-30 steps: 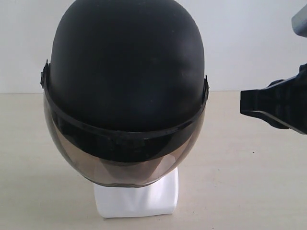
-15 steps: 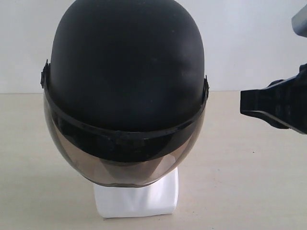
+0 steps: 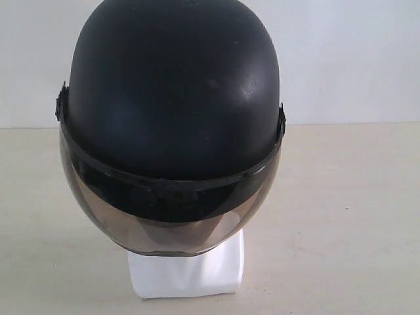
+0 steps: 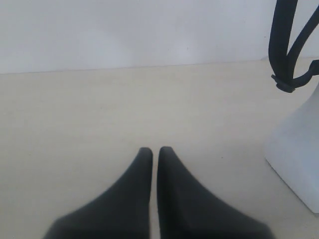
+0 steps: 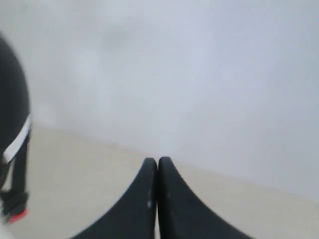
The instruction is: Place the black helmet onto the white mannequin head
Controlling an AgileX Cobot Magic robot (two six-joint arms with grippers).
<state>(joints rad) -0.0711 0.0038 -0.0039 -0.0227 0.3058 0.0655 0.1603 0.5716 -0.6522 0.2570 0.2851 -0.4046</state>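
Observation:
The black helmet [image 3: 174, 98] sits over the white mannequin head, whose blocky base [image 3: 187, 272] shows below the smoky visor [image 3: 167, 220]. Neither gripper appears in the exterior view. In the left wrist view my left gripper [image 4: 155, 150] is shut and empty above the table, with the mannequin base [image 4: 296, 149] and the hanging black strap [image 4: 286, 47] off to one side. In the right wrist view my right gripper [image 5: 157, 160] is shut and empty, well away from the helmet's edge [image 5: 12, 114]; the strap's red buckle [image 5: 17, 216] shows there too.
A pale beige tabletop [image 3: 341, 216] stretches around the mannequin base, and a plain white wall [image 3: 348, 59] stands behind it. Nothing else rests on the table in these views.
The right gripper, seen at the right edge of the exterior view in both earlier frames, has withdrawn out of that view. The helmet and head have not moved.

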